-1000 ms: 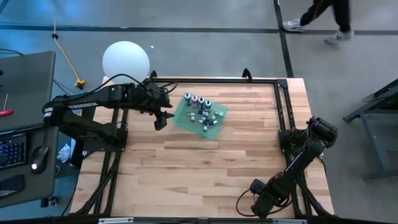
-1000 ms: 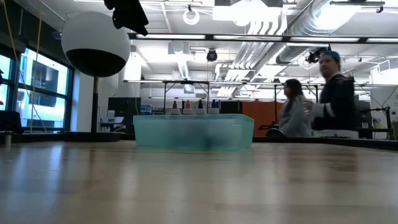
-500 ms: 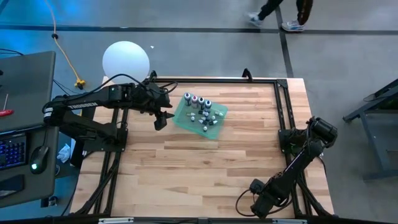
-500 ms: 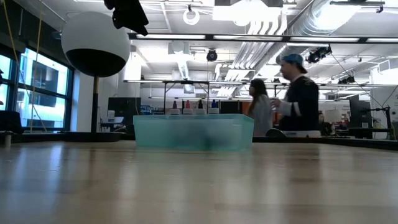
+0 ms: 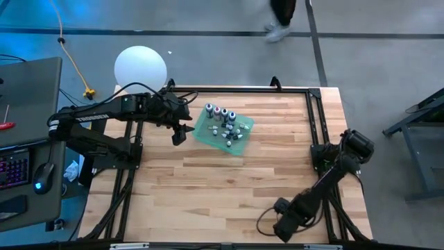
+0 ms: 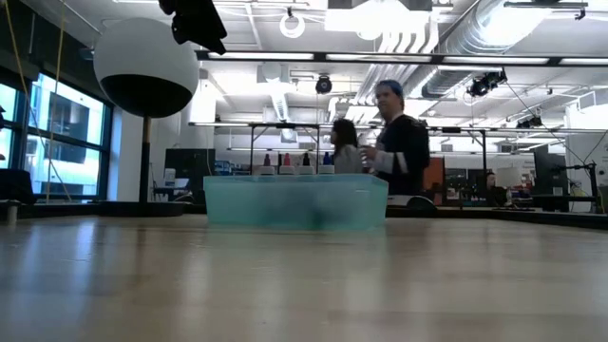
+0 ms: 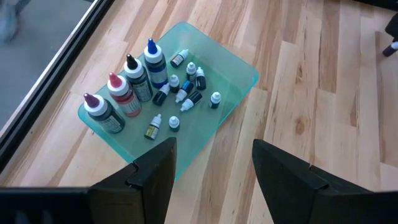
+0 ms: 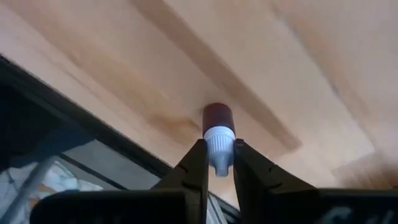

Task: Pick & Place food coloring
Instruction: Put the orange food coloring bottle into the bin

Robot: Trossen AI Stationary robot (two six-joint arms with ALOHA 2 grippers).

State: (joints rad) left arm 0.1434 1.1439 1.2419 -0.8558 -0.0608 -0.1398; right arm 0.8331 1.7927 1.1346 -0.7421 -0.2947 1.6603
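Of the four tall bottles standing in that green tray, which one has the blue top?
In the left wrist view, the blue-topped bottle stands at one end of the row in the green tray; beside it comes a black top, then red, then purple.

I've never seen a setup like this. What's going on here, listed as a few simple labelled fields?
Setting: wooden table with two dark arms
Container: green tray near the table's far side
Contents: four tall bottles standing in a row, small bottles scattered beside them
Left tool: open, empty, hovering beside the tray
Right tool: at the table's near edge, shut on a small dark red bottle with a white tip
Other: white globe past the far left corner; people walking behind
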